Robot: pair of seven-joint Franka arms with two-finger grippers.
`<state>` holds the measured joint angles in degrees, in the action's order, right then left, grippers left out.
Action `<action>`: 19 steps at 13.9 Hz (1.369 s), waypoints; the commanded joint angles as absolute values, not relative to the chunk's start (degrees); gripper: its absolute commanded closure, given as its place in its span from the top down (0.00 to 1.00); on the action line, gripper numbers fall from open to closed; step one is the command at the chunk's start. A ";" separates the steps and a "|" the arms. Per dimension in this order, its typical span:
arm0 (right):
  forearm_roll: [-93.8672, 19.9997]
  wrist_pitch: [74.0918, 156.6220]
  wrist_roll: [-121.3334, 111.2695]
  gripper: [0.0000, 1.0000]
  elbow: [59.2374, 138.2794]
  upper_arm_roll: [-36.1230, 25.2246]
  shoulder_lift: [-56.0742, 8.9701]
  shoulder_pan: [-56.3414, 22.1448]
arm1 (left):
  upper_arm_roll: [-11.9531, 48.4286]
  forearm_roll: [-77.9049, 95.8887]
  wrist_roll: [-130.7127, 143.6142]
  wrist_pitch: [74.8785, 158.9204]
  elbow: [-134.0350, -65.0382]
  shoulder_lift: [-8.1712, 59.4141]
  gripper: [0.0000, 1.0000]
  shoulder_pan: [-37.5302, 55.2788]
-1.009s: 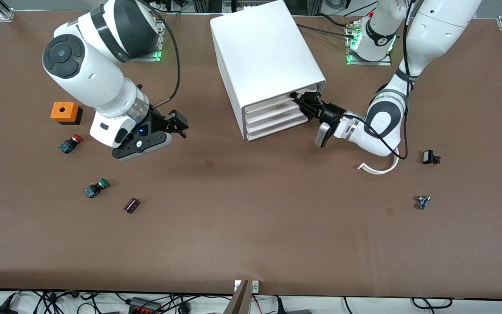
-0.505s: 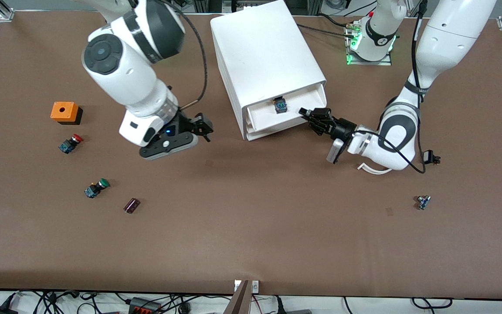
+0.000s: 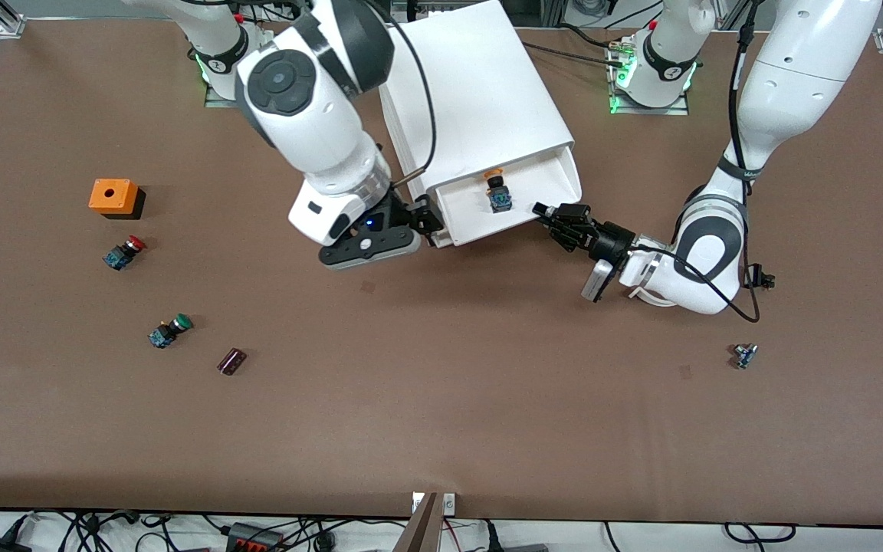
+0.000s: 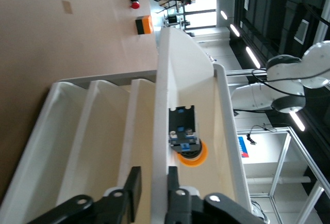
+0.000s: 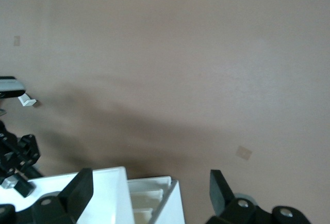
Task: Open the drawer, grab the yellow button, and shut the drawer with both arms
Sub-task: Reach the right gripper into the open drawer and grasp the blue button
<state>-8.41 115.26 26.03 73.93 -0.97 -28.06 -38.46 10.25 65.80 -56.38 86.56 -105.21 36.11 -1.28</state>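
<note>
The top drawer of the white cabinet, in the upper centre of the front view, stands pulled out, so the opening step looks done. The left gripper is letting go of the drawer's front wall at the corner toward the left arm's end, fingers narrow with the thin wall between them, as the left wrist view shows. The yellow-capped button lies inside the drawer, untouched. The right gripper, spread wide and empty, hangs at the drawer's other front corner. Taking the button and closing the drawer remain.
</note>
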 commanded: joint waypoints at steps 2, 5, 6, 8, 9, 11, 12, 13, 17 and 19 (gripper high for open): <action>-5.46 114.96 32.94 1.00 68.66 -1.76 -30.75 -43.32 | 8.70 58.65 -47.94 87.02 -99.42 36.31 1.00 -2.19; -0.63 114.87 37.33 1.00 66.80 -1.85 -33.48 -48.41 | 8.70 51.18 -34.58 82.19 -92.05 33.85 1.00 -4.30; 0.60 114.61 39.01 1.00 65.93 -1.93 -34.53 -49.91 | 8.70 48.28 -29.32 81.66 -89.50 33.05 1.00 -4.74; 2.37 114.61 40.95 1.00 64.08 -1.93 -37.08 -51.58 | 8.70 41.87 -20.87 80.86 -85.45 31.82 1.00 -4.83; 2.46 114.70 40.96 1.00 63.29 -2.11 -38.31 -52.20 | 8.70 38.27 -17.09 80.77 -83.78 31.21 1.00 -4.83; 2.46 114.79 40.96 1.00 62.14 -2.11 -39.90 -52.91 | 9.05 29.75 -10.93 80.77 -81.57 29.89 1.00 -4.75; 2.46 114.61 40.96 1.00 62.14 -2.02 -40.08 -53.43 | 9.23 26.14 -8.03 80.77 -80.69 29.01 1.00 -4.75; 2.37 114.44 40.96 1.00 62.23 -2.02 -40.60 -53.70 | 8.88 23.67 -4.95 80.77 -79.90 27.96 1.00 -4.75; 2.02 111.90 40.87 0.99 62.49 -1.76 -40.87 -54.67 | 9.40 9.00 4.73 80.68 -75.78 24.00 1.00 -4.75; 1.93 111.10 40.87 0.93 62.58 -1.67 -40.87 -54.93 | 9.23 3.98 4.92 76.23 -72.88 23.91 1.00 -3.88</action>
